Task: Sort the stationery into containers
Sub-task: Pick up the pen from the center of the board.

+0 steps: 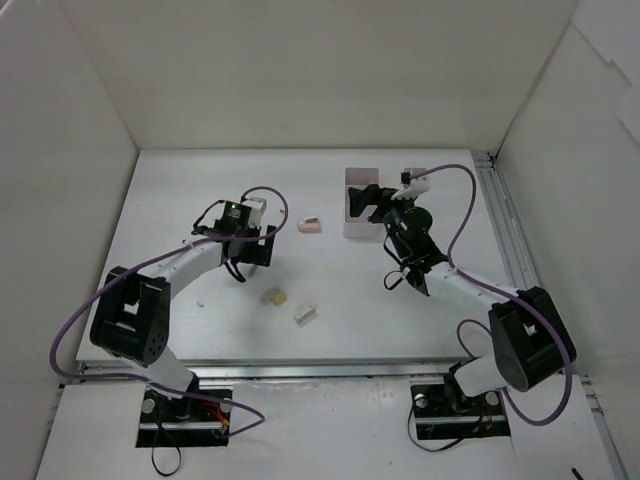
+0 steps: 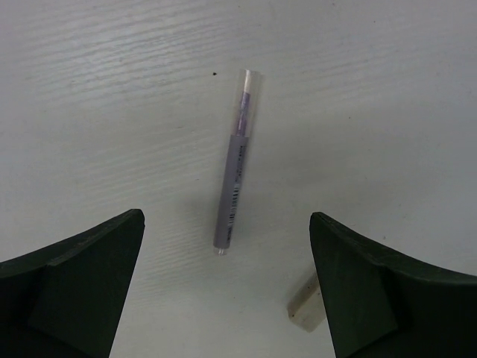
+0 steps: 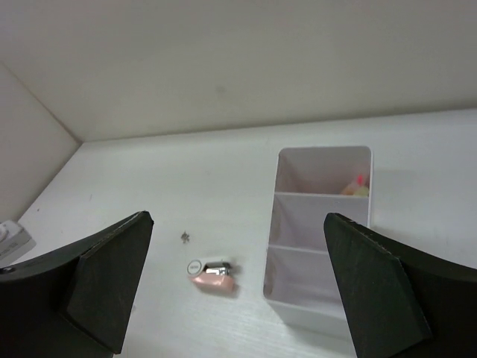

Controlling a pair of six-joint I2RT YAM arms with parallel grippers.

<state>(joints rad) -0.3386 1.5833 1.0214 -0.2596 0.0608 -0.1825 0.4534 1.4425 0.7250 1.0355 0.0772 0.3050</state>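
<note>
A grey-purple pen-like stick (image 2: pixel 234 181) lies on the table between and just ahead of the open fingers of my left gripper (image 2: pixel 227 294); it is partly hidden under that gripper (image 1: pixel 243 258) in the top view. A pale block's end (image 2: pixel 304 303) shows by the right finger. A tan block (image 1: pixel 273 296) and a cream block (image 1: pixel 305 313) lie near the table's front. A pale pink block with a metal clip (image 3: pixel 213 275) (image 1: pixel 311 225) lies left of the white three-compartment box (image 3: pixel 317 302) (image 1: pixel 358 176). My right gripper (image 3: pixel 238 298) (image 1: pixel 364 203) is open and empty above the box's near end.
The box's far compartment holds a small pink and yellow item (image 3: pixel 355 187). White walls enclose the table on three sides. A metal rail (image 1: pixel 505 235) runs along the right edge. A tiny white speck (image 1: pixel 200 300) lies at the left.
</note>
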